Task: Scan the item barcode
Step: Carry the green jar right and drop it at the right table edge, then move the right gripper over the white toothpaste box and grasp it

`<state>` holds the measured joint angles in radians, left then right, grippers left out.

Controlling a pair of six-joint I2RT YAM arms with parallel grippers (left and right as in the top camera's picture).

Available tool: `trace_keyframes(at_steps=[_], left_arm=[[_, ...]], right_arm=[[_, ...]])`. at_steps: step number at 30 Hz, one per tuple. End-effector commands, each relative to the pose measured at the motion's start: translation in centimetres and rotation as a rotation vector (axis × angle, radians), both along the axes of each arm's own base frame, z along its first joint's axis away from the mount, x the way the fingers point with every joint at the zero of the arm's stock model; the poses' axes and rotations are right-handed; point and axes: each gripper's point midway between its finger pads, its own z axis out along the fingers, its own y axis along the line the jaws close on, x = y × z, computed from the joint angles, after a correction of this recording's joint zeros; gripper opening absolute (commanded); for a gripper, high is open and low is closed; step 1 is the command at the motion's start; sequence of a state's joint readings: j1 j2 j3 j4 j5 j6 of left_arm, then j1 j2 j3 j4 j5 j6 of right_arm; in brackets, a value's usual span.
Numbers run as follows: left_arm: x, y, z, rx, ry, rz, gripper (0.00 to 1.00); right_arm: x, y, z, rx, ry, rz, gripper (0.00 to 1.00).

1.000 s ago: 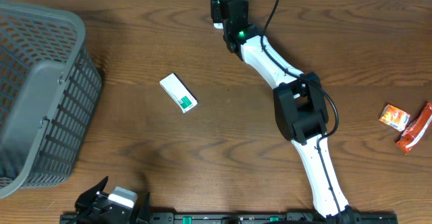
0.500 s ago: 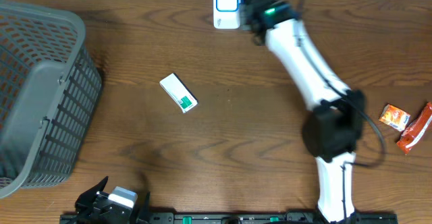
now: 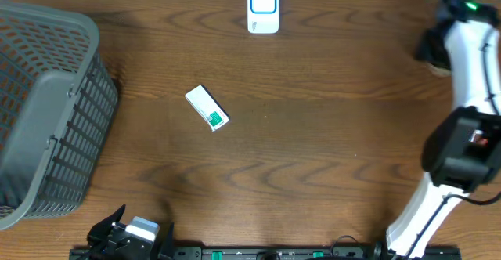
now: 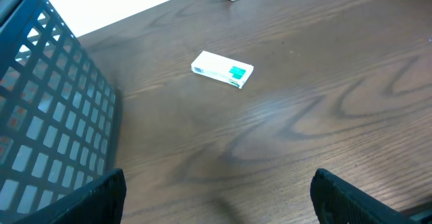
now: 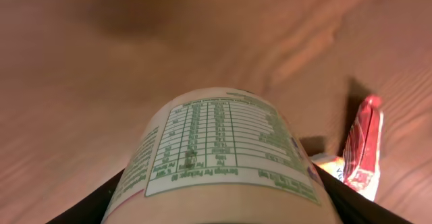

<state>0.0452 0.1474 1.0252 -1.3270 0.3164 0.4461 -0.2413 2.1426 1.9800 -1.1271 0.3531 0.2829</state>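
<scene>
From overhead, my right pincer hangs at the far right edge of the desk, well apart from the barcode scanner at the back edge. What it carries is too small to make out here. My left pincer sits at the near edge. A white-and-green carton lies flat between the grey basket and the scanner.

From the left wrist, my left pincer gapes wide with nothing in it, and the carton lies ahead on bare wood.

From the right wrist, my fingers press both sides of a round canister, its nutrition table facing the lens. A red snack packet lies on the desk beyond.

I judge the canister stiff and fairly light, though its glossy curved wrap may slip or twist. It is best held across mid-body on opposite sides, leaving the barcode, which I cannot see here, uncovered.
</scene>
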Motion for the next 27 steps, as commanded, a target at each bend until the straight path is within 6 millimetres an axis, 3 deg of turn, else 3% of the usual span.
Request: trace_keyframes(at_steps=[1, 7, 11, 12, 13, 14, 17, 18, 19, 22, 23, 25, 26, 27], left_arm=[[-0.1, -0.2, 0.3, -0.002, -0.016, -0.012, 0.86], [-0.1, -0.2, 0.3, -0.002, -0.016, -0.011, 0.87], [-0.1, -0.2, 0.3, -0.002, -0.016, -0.012, 0.86], [-0.1, -0.2, 0.3, -0.002, -0.016, -0.011, 0.86], [-0.1, -0.2, 0.3, -0.002, -0.016, -0.011, 0.86], [-0.1, -0.2, 0.3, -0.002, -0.016, -0.012, 0.86], [-0.1, -0.2, 0.3, -0.002, -0.016, -0.011, 0.86], [-0.1, -0.2, 0.3, -0.002, -0.016, -0.011, 0.87], [-0.1, -0.2, 0.3, -0.002, -0.016, -0.011, 0.87], [-0.1, -0.2, 0.3, -0.002, -0.016, -0.011, 0.87], [-0.1, -0.2, 0.3, -0.002, -0.016, -0.011, 0.86], [-0.1, -0.2, 0.3, -0.002, -0.016, -0.011, 0.86], [-0.1, -0.2, 0.3, -0.002, -0.016, -0.012, 0.86], [-0.1, -0.2, 0.3, -0.002, -0.016, -0.011, 0.87]], right_arm=[[-3.1, -3.3, -4.2, 0.172, -0.008, -0.149, 0.67], [-7.7, -7.1, -9.5, 0.338, -0.042, -0.379, 0.68], [-8.2, -7.7, -10.3, 0.410, -0.085, -0.409, 0.70], [-8.0, -7.6, -10.2, 0.434, -0.100, -0.408, 0.74], [-7.8, -7.5, -9.8, 0.461, -0.115, -0.406, 0.92], [-7.7, -7.5, -9.4, 0.476, -0.122, -0.407, 0.99], [-6.3, -7.6, -5.7, 0.527, -0.173, -0.392, 0.99], [-5.2, -7.8, -2.2, 0.524, -0.217, -0.371, 0.99], [-4.9, -7.8, -0.9, 0.516, -0.234, -0.362, 0.99], [-2.8, -6.0, 6.7, 0.465, -0.345, -0.269, 0.99], [-2.1, -4.7, 9.0, 0.456, -0.382, -0.224, 0.99], [-0.5, 0.1, 13.2, 0.470, -0.443, -0.044, 0.99], [0.1, 3.0, 14.5, 0.492, -0.459, 0.063, 0.99], [0.9, 8.3, 15.6, 0.528, -0.451, 0.228, 0.99]])
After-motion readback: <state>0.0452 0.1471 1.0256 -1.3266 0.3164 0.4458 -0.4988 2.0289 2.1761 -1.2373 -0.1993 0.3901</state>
